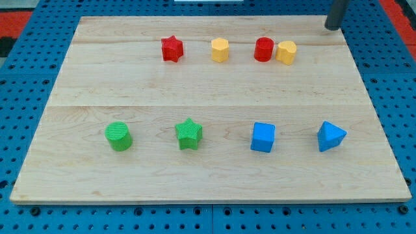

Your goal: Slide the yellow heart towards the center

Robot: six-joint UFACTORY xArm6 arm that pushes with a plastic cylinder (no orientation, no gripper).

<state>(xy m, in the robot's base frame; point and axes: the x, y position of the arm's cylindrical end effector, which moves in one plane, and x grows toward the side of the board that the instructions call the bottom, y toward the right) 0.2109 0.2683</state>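
The yellow heart [286, 52] sits near the view's top right, touching or nearly touching the right side of a red cylinder [263, 49]. My tip [332, 28] is at the board's top right corner, up and to the right of the yellow heart, apart from every block.
A wooden board [208, 91] lies on a blue pegboard. In the top row are also a red star [172, 49] and a yellow hexagon-like block [220, 49]. In the bottom row are a green cylinder [118, 136], a green star [189, 134], a blue cube [263, 137] and a blue triangular block [331, 136].
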